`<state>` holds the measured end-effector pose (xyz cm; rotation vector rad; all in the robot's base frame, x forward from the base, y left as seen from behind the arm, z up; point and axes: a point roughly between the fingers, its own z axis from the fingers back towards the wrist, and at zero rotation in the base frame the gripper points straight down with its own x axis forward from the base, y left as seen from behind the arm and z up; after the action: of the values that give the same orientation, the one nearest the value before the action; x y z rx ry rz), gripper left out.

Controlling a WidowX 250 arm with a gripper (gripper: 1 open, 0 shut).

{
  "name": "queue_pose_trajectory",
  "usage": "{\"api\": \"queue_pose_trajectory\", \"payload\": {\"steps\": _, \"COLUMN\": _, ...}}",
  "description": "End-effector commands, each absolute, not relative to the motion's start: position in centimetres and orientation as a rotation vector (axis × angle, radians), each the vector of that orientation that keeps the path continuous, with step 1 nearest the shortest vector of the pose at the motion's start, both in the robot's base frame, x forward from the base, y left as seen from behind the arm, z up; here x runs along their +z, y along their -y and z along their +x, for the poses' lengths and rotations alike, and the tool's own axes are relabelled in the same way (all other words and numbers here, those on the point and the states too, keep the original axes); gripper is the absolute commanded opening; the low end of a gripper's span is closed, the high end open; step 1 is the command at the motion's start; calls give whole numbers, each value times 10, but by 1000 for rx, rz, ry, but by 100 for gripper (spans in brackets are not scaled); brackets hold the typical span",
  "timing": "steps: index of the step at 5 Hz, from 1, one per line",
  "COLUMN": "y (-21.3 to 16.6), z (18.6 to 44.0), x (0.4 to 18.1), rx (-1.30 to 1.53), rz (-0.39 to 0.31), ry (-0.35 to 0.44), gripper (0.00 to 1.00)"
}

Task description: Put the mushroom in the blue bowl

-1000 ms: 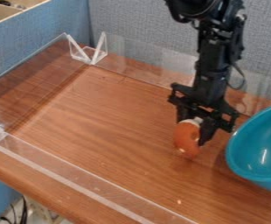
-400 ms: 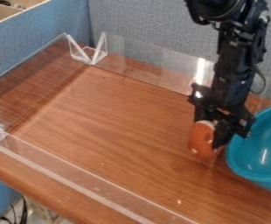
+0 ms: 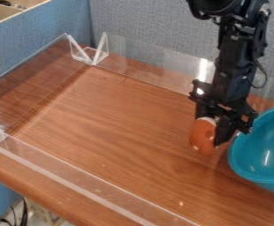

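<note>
hand: the black hand (image 3: 210, 134) points straight down off the dark arm (image 3: 236, 53), over on the right side of the tabletop (image 3: 98, 124)

hand state: fingers are clamped on the mushroom, pinching it from both sides

mushroom: the mushroom (image 3: 202, 136) sits right between the fingertips, orange-brown cap showing, hanging at the very bottom end of the hand, pretty much in line under the wrist

height: looks like it's just off the wood or barely above it, honestly can't tell if it touches

blue bowl: the blue bowl (image 3: 264, 148) is just beside the hand on the right, partly cut off by the frame edge; mushroom is outside it, near its left rim

surroundings: clear plastic walls (image 3: 69, 168) fence in the wooden surface
</note>
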<state>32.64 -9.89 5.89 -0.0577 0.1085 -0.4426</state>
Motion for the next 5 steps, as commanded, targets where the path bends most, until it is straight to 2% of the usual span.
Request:
{"api": "queue_pose_trajectory", "payload": {"steps": 1, "y": 110, "z": 338, "x": 107, "rx": -506, "rz": -64, "ry": 18, "gripper": 0}}
{"api": "queue_pose_trajectory", "payload": {"steps": 2, "y": 115, "z": 339, "x": 120, "rx": -554, "rz": -67, "ry": 33, "gripper": 0}}
{"api": "queue_pose_trajectory", "payload": {"steps": 5, "y": 120, "z": 333, "x": 121, "rx": -656, "rz": -79, "ry": 62, "gripper": 0}}
